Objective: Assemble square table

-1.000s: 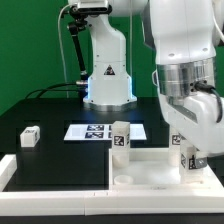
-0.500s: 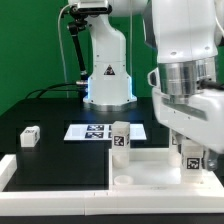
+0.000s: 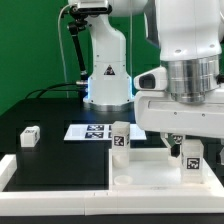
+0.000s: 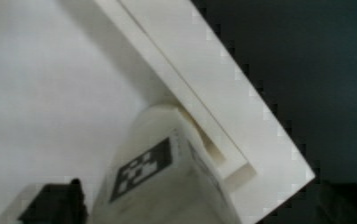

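**Exterior view: claw lets go of a leg at the tabletop's corner**

Half a second ago the claw (image 3: 188,143) was at the same height, closed about the right leg (image 3: 190,160). Now it has opened, and its jaws stand spread above that leg, pinching nothing. The leg stands upright and alone on the tabletop (image 3: 150,172), at the corner toward the exterior view's right, tag facing the camera. In the wrist view one dark fingertip (image 4: 54,202) sits apart from the same leg, which supports the reading of a release.

A second leg (image 3: 120,138) stands upright at the slab's far corner on the exterior view's left. A third leg (image 3: 30,135) lies loose on the black table (image 3: 60,150), well apart from the slab and to the left of the marker board (image 3: 92,131). A fourth leg is visible at the slab's far right corner, under the claw.

The release suggests a fresh grip on this leg is to follow, though whether it is fully seated cannot be told. The same leg is probably next, to be gripped again.
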Controlling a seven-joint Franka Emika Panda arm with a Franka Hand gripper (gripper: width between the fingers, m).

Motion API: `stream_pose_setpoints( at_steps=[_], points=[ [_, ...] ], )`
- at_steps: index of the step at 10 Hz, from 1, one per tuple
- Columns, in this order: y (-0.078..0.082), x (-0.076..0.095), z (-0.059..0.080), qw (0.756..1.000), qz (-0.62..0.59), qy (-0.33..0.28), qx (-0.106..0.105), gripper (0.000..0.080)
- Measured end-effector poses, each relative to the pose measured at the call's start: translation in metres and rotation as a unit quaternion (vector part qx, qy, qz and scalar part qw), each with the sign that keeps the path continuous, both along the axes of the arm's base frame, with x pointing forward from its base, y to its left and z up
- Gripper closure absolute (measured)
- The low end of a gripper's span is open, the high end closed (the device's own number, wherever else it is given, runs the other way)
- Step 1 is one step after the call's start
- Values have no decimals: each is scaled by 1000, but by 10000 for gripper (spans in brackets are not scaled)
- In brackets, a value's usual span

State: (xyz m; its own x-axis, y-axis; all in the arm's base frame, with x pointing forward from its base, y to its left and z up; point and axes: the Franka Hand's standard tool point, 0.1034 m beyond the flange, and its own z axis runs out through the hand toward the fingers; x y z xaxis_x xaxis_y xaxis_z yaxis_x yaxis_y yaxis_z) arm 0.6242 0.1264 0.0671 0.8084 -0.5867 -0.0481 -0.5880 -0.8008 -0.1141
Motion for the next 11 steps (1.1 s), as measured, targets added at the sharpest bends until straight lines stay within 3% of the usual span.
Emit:
stream_pose_setpoints(
  at_steps=[2, 3, 6, 8, 9, 10, 11],
  points=[
    [-3, 2, 2, 984, 176, -19, -35, 150],
    [-4, 2, 1, 969, 243, -25, -42, 150],
    [-4, 2, 1, 976, 213, -22, -41, 150],
    [-3, 2, 1, 986, 159, -18, -39, 426],
    [-5, 2, 1, 992, 118, -14, -38, 426],
    [-5, 2, 0, 995, 90, -11, -37, 509],
    [-5, 2, 0, 997, 68, -9, -37, 509]
  ],
)
